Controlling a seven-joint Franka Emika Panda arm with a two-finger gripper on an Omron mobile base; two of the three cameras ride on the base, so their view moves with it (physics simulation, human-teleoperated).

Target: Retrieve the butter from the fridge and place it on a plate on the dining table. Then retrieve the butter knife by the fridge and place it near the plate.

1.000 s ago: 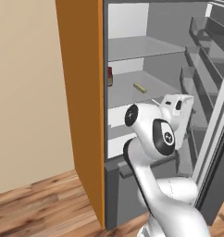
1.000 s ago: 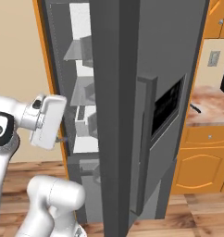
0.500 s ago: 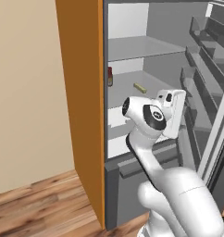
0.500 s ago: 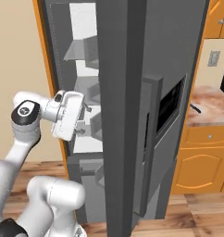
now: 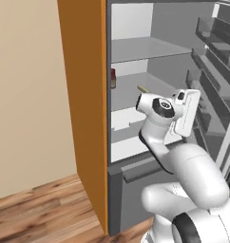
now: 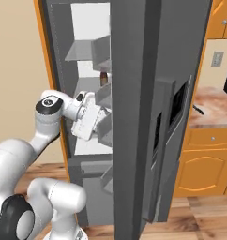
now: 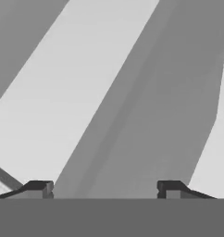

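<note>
fridge (image 5: 136, 57) open, white inside. butter (image 5: 143, 88), a small pale-yellow stick, lies on the middle shelf at frame centre, above the arm. gripper (image 7: 104, 187) fingers spread, empty.

Home kitchen, rendered. Open grey steel fridge (image 6: 134, 117) with glass shelves (image 5: 150, 47) and door dispenser panel (image 6: 178, 105); orange wooden cabinets (image 6: 207, 164) under marbled stone counter (image 6: 214, 105); wall outlet (image 6: 217, 59); wood-plank floor (image 5: 41, 209).
</note>
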